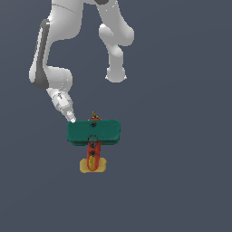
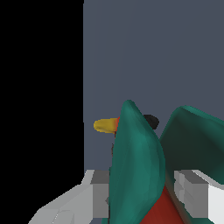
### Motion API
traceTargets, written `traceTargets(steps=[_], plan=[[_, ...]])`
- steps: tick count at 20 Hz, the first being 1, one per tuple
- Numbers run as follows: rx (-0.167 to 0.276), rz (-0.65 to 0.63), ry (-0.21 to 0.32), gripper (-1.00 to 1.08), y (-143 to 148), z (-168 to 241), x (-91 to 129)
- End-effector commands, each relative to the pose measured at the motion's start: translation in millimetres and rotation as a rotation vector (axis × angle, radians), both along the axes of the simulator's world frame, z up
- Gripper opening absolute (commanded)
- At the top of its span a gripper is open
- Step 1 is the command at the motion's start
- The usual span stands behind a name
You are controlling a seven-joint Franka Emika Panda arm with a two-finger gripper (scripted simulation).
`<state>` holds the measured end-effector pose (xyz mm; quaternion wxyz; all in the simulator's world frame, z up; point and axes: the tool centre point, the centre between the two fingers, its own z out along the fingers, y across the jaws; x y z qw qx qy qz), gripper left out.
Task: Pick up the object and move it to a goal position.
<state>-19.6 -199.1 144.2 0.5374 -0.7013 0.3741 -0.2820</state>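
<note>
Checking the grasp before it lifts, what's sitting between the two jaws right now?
In the wrist view, the toy airplane's teal wing stands between the gripper's jaws, with red fuselage beside it. Whether the pads touch it, I cannot tell.

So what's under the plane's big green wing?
The red body runs beneath the green wing, with the yellow tail behind. In the wrist view, gray gripper fingers flank the wing. Below that is hidden.

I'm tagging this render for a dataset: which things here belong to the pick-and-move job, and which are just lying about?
Part of the job:
- toy airplane, teal wing, red body, yellow tail
- hand, one finger on each side of the wing

Just lying about:
- nothing else shows, only the plain grey floor
</note>
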Motion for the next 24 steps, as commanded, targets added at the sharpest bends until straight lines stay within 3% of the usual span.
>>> traceTargets(steps=[1,2,3,16,24], plan=[[0.000,-0.001,0.000,0.28,4,-2,6],[0.001,-0.001,0.000,0.28,4,-2,6],[0.001,-0.001,0.000,-1.00,4,-2,6],[0.000,-0.004,-0.002,-1.00,3,1,5],[0.000,-0.004,-0.002,-1.00,1,28,-3]])
